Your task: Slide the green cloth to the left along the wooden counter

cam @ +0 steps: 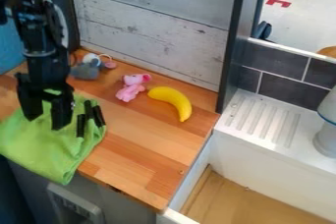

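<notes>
- The black gripper (46,122) hangs at the left of the frame over the green cloth (46,152), its fingers standing wide apart with green showing between them; it seems to grasp nothing. Whether the tips press on the fabric I cannot tell.
- The cloth lies bunched on the left end of the wooden worktop (141,142), its lower part draped over the front edge. The part lying on the wood probably keeps it from sliding off.
- Narrow black pieces (80,125) show at the cloth's right side, close together, seemingly borne by the fabric; what they are I cannot tell.
- A pink soft toy (131,88) lies near the upper middle, just beside the yellow banana (172,99). The banana rests on its side, likely because its curve settles most steadily that way.
- A grey-and-white toy (86,69) sits at the upper left, near the board wall (151,26), apart from the pink one.
- At the right, the white ridged drainer (266,120) lies beyond the worktop, its grooves presumably meant to carry water away.
</notes>
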Robot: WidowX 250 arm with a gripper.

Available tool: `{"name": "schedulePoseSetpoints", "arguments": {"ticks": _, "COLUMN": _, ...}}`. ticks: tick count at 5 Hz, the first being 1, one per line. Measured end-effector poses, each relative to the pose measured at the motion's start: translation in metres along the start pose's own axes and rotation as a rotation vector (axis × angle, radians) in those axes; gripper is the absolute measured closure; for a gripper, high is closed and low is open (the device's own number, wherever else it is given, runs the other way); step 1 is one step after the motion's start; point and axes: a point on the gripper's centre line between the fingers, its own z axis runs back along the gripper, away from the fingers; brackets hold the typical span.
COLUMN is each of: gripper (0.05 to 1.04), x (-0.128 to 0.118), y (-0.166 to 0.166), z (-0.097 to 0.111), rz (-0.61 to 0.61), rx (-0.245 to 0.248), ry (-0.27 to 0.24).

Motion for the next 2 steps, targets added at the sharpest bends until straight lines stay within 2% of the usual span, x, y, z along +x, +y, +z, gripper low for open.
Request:
{"name": "schedulePoseSetpoints", "arguments": {"ticks": 1, "gripper": 0.083, "x": 0.0042, "y": 0.0015, "z": -0.0190, "rz": 0.007, "rx": -0.026, "ry": 0.065}}
{"name": "schedulePoseSetpoints", "arguments": {"ticks": 2, "gripper": 0.083, "x": 0.0120, "y": 0.0042, "z": -0.0200, "rz": 0.006, "rx": -0.031, "ry": 0.065}}
